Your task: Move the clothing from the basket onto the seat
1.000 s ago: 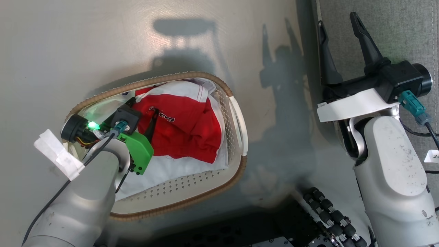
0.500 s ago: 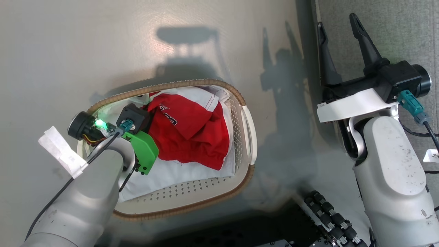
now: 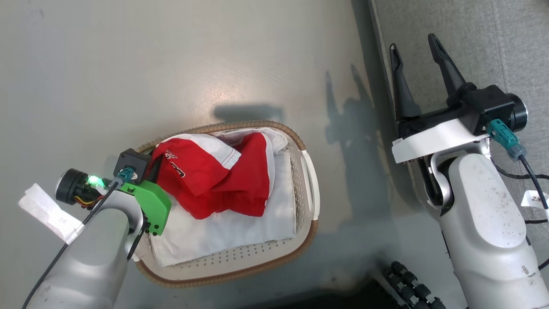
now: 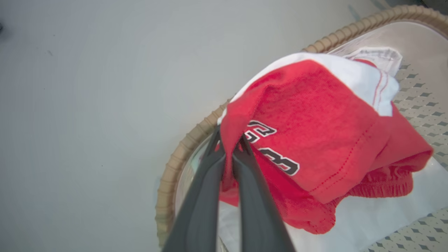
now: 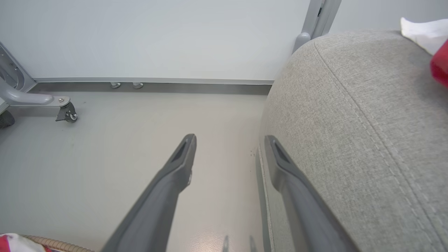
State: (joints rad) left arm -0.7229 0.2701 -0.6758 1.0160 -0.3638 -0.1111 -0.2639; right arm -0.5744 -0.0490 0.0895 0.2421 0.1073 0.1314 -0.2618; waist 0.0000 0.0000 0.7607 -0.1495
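While the left gripper point(image 4: 228, 145) pinched a fold of the red clothing point(image 4: 315, 115) between its fingers, the basket point(image 4: 182, 150) beneath them, the right gripper point(image 5: 230, 140) had its fingers spread, the seat point(image 5: 350, 122) just beside one.

One basket point(image 3: 240, 126) is sitting on the floor point(image 3: 171, 64), carrying one red heap of clothing point(image 3: 214, 189) (one garment or two, unclear) and one white cloth point(image 3: 223, 236). One seat point(image 3: 472, 43) is standing beside it, with one red scrap point(image 5: 440, 66) and one white scrap point(image 5: 423, 33) lying at its far edge. Two grippers are showing, the left gripper point(image 4: 227, 140) and the right gripper point(image 3: 412, 43), each bearing two fingers. One caster point(image 5: 68, 112) is showing.
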